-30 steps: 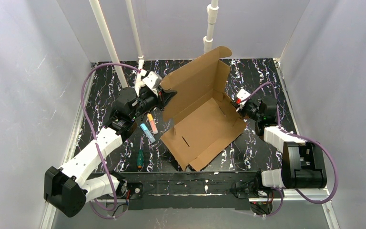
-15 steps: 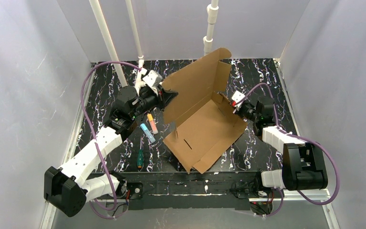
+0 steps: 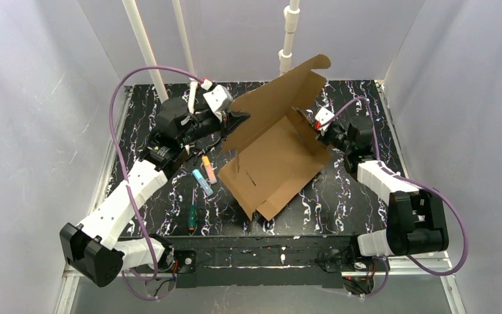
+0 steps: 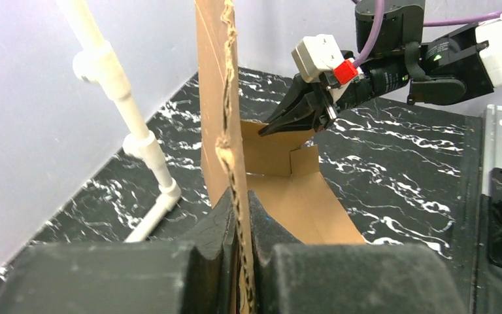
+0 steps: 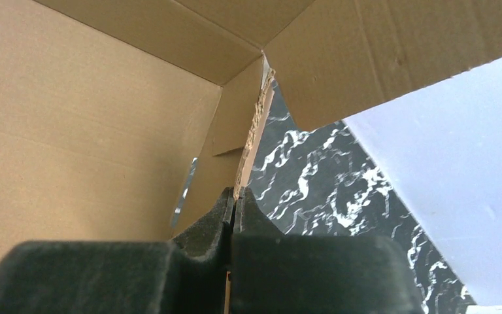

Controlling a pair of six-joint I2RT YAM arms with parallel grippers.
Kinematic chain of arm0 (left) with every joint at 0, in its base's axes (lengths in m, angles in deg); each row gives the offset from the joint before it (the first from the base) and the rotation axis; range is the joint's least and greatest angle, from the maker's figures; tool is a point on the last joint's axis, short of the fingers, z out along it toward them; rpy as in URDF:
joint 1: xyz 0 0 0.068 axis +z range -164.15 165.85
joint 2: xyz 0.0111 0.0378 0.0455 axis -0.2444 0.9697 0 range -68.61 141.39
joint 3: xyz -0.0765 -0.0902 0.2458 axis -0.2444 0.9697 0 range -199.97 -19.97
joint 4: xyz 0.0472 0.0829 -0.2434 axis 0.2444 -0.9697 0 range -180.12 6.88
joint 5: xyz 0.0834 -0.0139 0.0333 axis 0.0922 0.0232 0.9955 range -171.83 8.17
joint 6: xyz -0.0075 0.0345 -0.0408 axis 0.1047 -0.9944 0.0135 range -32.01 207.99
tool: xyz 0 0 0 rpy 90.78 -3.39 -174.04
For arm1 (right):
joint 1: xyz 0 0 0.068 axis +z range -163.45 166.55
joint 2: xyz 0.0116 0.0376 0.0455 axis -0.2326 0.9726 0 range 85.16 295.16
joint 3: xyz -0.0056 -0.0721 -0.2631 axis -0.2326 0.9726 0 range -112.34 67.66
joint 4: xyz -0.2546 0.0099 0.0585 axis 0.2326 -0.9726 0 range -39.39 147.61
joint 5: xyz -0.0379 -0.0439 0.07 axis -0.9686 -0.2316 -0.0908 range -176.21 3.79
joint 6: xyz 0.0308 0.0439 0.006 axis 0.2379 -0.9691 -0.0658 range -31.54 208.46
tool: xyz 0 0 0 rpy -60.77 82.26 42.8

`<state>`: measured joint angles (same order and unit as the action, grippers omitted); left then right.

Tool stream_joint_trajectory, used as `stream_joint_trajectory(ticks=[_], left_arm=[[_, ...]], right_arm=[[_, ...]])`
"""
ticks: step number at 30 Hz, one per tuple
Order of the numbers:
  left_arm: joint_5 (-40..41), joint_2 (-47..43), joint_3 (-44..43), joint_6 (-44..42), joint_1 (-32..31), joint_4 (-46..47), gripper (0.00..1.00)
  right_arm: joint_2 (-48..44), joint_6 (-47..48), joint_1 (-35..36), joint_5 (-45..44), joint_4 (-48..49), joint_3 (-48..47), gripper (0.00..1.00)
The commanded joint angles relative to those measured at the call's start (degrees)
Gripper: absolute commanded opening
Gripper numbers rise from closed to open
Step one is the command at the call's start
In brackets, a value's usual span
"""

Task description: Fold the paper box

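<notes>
The paper box (image 3: 274, 154) is a brown cardboard sheet with flaps, partly folded and held up off the black marbled table, tilted with its near corner low. My left gripper (image 3: 240, 120) is shut on the edge of its upright left panel (image 4: 219, 118); the cardboard edge runs between the pads (image 4: 238, 219). My right gripper (image 3: 315, 127) is shut on the edge of the right side flap (image 5: 251, 140). The box's inner faces (image 5: 91, 118) fill the left and top of the right wrist view. The right gripper also shows in the left wrist view (image 4: 301, 111).
An orange marker (image 3: 208, 169), a light blue marker (image 3: 202, 182) and a green-handled screwdriver (image 3: 191, 218) lie on the table (image 3: 359, 196) left of the box. White pipes (image 3: 145, 55) stand at the back. Grey walls enclose the table.
Both arms have raised the box and carried it toward the back; it tilts more steeply now. The top flap has risen higher against the back wall. Both grips stayed shut.
</notes>
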<state>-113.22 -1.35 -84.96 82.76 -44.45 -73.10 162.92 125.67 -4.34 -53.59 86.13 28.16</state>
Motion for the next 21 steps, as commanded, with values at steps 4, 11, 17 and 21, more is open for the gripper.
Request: stream_joint_trajectory(ticks=[4,11,17,21], left_arm=[[-2.2,3.5,-10.9,-15.9,-5.2,-2.9,0.00],[3.3,4.1,-9.1,-27.0,-9.5,-8.6,0.00],[3.2,3.6,-8.1,-28.2,-10.7,-9.5,0.00],[3.2,3.1,-7.8,-29.4,-12.5,-11.8,0.00]], right_arm=[[8.1,-10.8,0.9,-1.2,18.9,-4.6,0.01],[17.7,-19.8,0.9,-2.7,42.8,0.8,0.01],[19.3,-19.8,0.9,-3.0,49.6,6.8,0.04],[17.8,-20.3,0.9,-2.3,51.7,9.9,0.04]])
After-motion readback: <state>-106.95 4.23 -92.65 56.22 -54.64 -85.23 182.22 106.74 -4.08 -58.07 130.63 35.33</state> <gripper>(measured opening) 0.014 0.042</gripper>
